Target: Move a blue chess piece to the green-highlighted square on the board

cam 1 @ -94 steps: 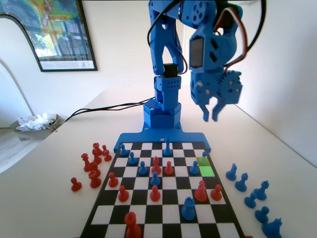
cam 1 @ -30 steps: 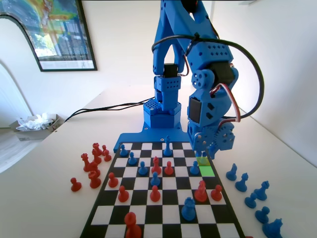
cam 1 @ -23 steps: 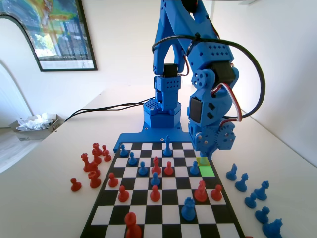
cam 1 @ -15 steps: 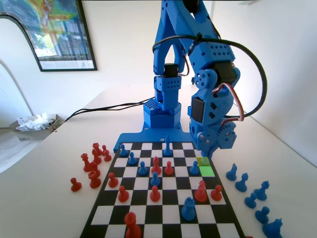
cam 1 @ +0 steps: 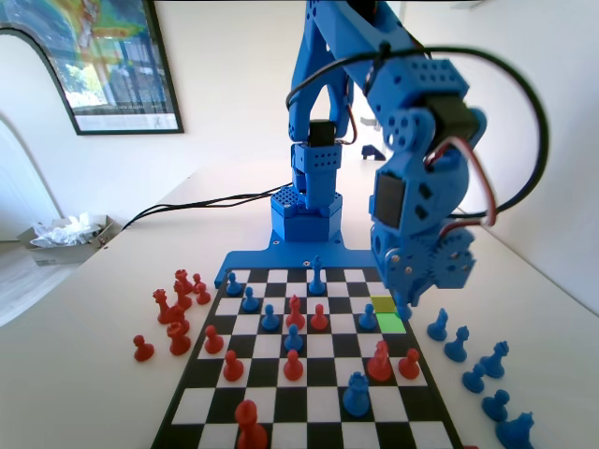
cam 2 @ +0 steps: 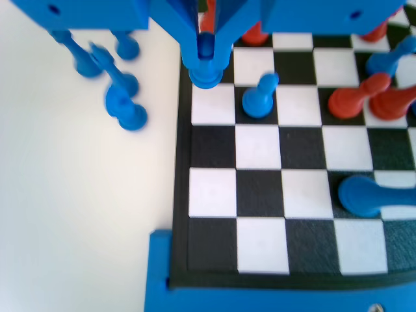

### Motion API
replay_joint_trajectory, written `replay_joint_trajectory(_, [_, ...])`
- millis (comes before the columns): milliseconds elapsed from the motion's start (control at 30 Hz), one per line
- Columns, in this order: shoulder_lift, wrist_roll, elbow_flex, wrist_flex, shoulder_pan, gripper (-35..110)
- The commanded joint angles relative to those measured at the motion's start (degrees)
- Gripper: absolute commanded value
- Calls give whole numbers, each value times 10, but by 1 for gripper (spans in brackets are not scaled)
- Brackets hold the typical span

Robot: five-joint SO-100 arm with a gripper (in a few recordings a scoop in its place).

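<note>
In the wrist view my gripper is shut on the blue chess piece, a small round-headed pawn, and holds it over a white square at the left edge of the board. In the fixed view the gripper hangs low at the board's right edge, just above the far corner of the green-highlighted square. The yellow-olive square behind it is bare. The pawn is mostly hidden by the jaws in the fixed view.
Another blue pawn stands one square left of the green one in the fixed view. Several captured blue pieces lie off the board beside the gripper. Red pieces stand mid-board, others lie off its left side.
The gripper came down from high above onto the pawn on the yellow-olive square, shut on it, and has moved toward the fixed camera with it, leaving that square bare.
</note>
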Motion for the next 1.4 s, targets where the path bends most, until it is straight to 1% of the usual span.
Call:
replay_joint_trajectory(0, [18,-12,19,-12,-3,1])
replay_joint_trajectory(300, [18,-12,52,-32,-11,1])
replay_joint_trajectory(533, [18,-10,45,-33,-10,2])
replay_joint_trajectory(633, [18,-6,40,-34,-7,7])
replay_joint_trajectory(733, [18,-11,35,-33,-5,16])
replay_joint_trajectory(867, [27,-11,32,-33,-2,19])
replay_joint_trajectory(1067, [60,-2,35,-28,-8,17])
replay_joint_trajectory(1367, [87,23,-4,20,-23,10])
